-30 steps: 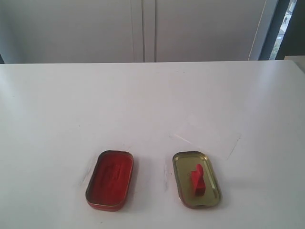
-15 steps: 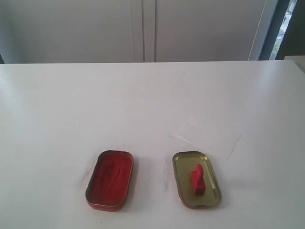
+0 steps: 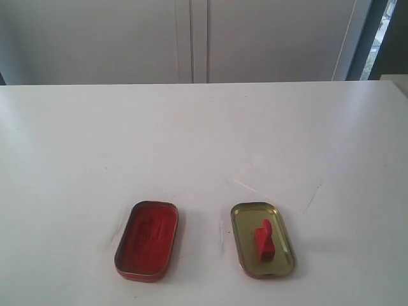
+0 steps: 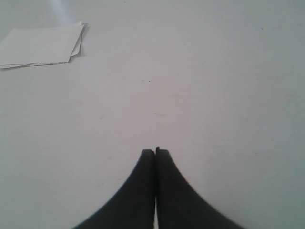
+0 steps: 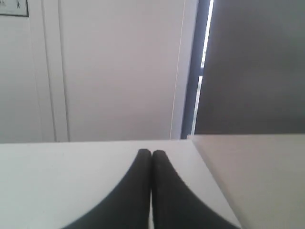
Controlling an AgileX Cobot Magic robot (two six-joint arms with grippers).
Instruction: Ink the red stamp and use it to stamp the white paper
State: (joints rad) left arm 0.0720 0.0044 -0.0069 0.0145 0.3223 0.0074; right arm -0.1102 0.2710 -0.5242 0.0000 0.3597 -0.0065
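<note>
Red stamp rests inside the gold lid, lower right of centre in the exterior view, probably parked there to keep ink off the table. The open ink tin sits lower left, pad exposed for dipping. White paper lies just above the lid in frame, edges faint. My left gripper and right gripper are both pressed together, empty. No readable writing.
</note>
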